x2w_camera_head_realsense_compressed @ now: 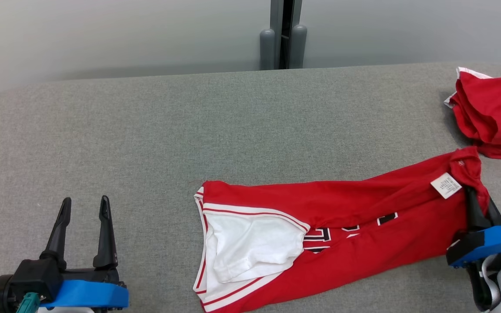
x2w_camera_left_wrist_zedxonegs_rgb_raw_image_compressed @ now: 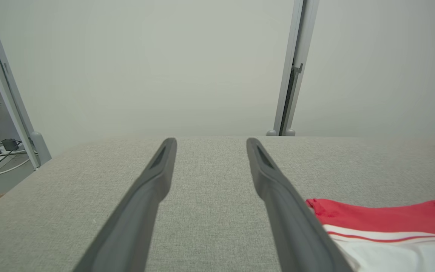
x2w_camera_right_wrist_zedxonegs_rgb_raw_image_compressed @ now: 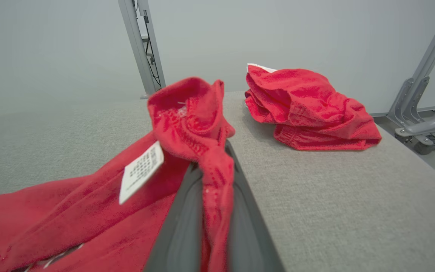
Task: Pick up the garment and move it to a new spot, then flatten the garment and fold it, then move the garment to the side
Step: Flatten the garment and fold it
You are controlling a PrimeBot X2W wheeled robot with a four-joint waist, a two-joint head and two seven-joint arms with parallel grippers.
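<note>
Cloth this soft and light will sag, so the garment (x2w_camera_head_realsense_compressed: 363, 217), sprawled right of centre on the tabletop (x2w_camera_head_realsense_compressed: 146, 130), suits edge grips: right pincer (x2w_camera_head_realsense_compressed: 471, 193) clamps its labelled edge, left pincer (x2w_camera_head_realsense_compressed: 85, 204) gapes wide, empty.

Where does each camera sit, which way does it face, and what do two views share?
Head view: on the head, facing forward and down at the grey table; open left pincer lower left, right pincer shut on the red garment.
Left wrist view: on the left wrist, facing along its open fingers across the table to a wall.
Right wrist view: on the right wrist, facing along its fingers, garment clamped between.
Shared: head and right wrist views both show a second red pile.
</note>
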